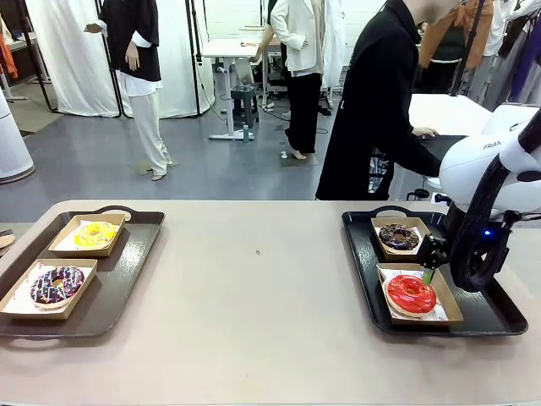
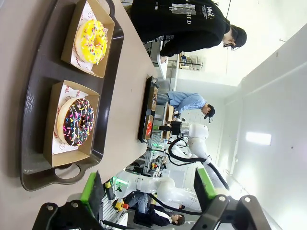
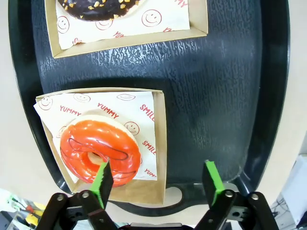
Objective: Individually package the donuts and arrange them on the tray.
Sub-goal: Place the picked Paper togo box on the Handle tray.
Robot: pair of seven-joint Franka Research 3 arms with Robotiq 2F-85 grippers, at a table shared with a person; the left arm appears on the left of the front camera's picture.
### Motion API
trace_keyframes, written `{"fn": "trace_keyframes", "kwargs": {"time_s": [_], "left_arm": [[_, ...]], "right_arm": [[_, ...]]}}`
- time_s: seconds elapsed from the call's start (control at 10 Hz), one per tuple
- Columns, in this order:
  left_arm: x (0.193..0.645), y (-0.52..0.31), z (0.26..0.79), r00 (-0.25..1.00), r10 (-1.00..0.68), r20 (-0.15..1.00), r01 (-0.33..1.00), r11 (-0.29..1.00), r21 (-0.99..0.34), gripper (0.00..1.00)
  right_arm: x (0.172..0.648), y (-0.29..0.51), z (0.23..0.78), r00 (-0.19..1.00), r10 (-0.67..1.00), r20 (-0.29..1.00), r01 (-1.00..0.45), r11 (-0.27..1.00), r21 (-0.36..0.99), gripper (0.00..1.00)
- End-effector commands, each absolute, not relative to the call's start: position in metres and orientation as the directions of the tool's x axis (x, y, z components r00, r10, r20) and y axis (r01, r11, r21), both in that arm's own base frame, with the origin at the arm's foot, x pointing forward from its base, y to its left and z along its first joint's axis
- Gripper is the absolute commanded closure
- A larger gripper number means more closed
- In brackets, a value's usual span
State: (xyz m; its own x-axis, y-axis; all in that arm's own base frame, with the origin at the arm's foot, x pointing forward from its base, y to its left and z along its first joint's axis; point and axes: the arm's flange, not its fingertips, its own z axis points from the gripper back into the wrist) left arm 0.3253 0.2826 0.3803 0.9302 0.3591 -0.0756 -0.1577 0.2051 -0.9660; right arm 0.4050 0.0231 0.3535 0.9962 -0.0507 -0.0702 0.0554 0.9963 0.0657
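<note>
Right gripper [image 3: 156, 179] jaws apart, nothing between them, hovering over the black tray [image 3: 216, 96]. Red donut [image 3: 100, 151] sits in its paper-lined box [image 3: 160, 143] just under and beside one green pad [image 3: 102, 182] (pad overlaps its edge in the wrist view, contact unclear). Chocolate donut [image 3: 98, 8] in a second box farther ahead of the fingers, same tray. Left gripper [image 2: 148, 189] jaws wide apart, empty; ahead of it a brown tray [image 2: 41, 115] holds the sprinkled donut [image 2: 76, 121], nearer, and the yellow donut [image 2: 91, 41] beyond, each boxed.
</note>
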Motion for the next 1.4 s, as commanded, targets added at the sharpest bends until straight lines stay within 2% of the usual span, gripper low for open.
{"fn": "trace_keyframes", "kwargs": {"time_s": [0.0,0.1,0.2,0.3,0.4,0.6,0.7,1.0,1.3], "left_arm": [[0.324,0.284,0.382,0.93,0.362,-0.071,-0.153,0.204,-0.967,0.0],[0.324,0.284,0.382,0.93,0.362,-0.071,-0.153,0.204,-0.967,0.0],[0.324,0.284,0.382,0.93,0.362,-0.071,-0.153,0.204,-0.967,0.0],[0.324,0.284,0.382,0.93,0.362,-0.071,-0.153,0.204,-0.967,0.0],[0.324,0.284,0.382,0.93,0.362,-0.071,-0.153,0.204,-0.967,0.0],[0.324,0.284,0.382,0.93,0.362,-0.071,-0.153,0.204,-0.967,0.0],[0.324,0.284,0.382,0.93,0.362,-0.071,-0.153,0.204,-0.967,0.0],[0.324,0.284,0.382,0.93,0.362,-0.071,-0.153,0.204,-0.967,0.0],[0.324,0.284,0.382,0.93,0.362,-0.071,-0.153,0.204,-0.967,0.0]], "right_arm": [[0.406,0.019,0.354,0.998,-0.025,-0.063,0.031,0.995,0.09,0.0],[0.403,0.018,0.356,0.998,-0.015,-0.061,0.021,0.995,0.099,0.0],[0.398,0.015,0.366,0.998,0.043,-0.044,-0.034,0.982,0.188,0.0],[0.394,0.001,0.387,0.987,0.156,-0.042,-0.131,0.924,0.36,0.0],[0.391,-0.022,0.41,0.985,0.171,0.029,-0.164,0.868,0.468,0.0],[0.394,-0.086,0.453,0.981,0.128,0.148,-0.195,0.677,0.71,0.0],[0.396,-0.123,0.466,0.986,0.039,0.163,-0.156,0.576,0.803,0.0],[0.399,-0.21,0.466,0.978,-0.16,0.136,-0.072,0.352,0.933,0.0],[0.397,-0.244,0.426,0.979,-0.187,0.085,-0.028,0.287,0.958,0.0]]}}
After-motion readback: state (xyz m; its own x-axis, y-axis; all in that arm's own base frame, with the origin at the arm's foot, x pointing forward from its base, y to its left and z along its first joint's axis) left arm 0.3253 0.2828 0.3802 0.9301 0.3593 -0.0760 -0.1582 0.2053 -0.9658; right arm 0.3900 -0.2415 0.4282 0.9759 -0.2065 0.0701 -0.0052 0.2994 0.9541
